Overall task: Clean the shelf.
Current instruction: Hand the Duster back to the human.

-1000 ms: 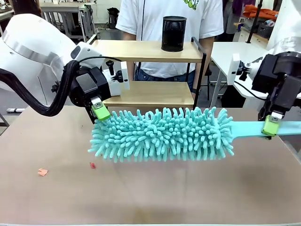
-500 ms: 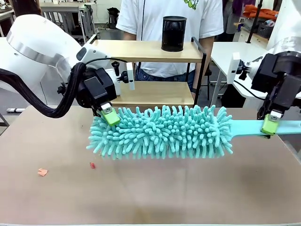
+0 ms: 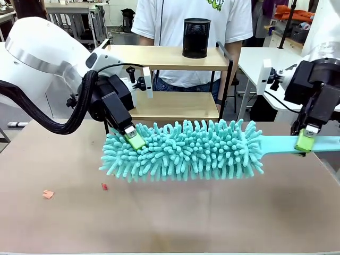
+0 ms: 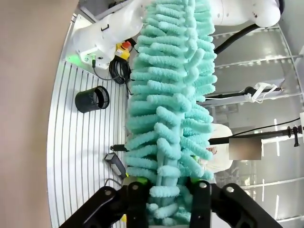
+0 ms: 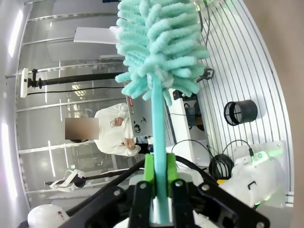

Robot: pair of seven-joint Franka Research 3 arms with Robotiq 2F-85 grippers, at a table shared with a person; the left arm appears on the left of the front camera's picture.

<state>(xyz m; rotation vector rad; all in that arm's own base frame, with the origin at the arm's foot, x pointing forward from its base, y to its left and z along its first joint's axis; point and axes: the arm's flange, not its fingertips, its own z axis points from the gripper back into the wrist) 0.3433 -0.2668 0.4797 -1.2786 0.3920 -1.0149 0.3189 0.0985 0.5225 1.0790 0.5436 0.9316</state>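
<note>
Duster: fluffy teal microfibre duster (image 3: 183,150), held level above the brown tabletop (image 3: 170,212)
Left gripper (image 3: 134,139): jaws closing on the duster's fringed end
Right gripper (image 3: 305,140): jaws clamped on its flat teal handle
Shelf: two-tier light-wood rack with black metal frame (image 3: 175,79) — behind the duster, at the table's far edge
On top board: black mesh cup (image 3: 196,37)

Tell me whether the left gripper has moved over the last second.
Yes. Against the shelf, which stays put, the left gripper has shifted toward picture right and slightly down, along the teal duster, which the right gripper holds by its handle.
</note>
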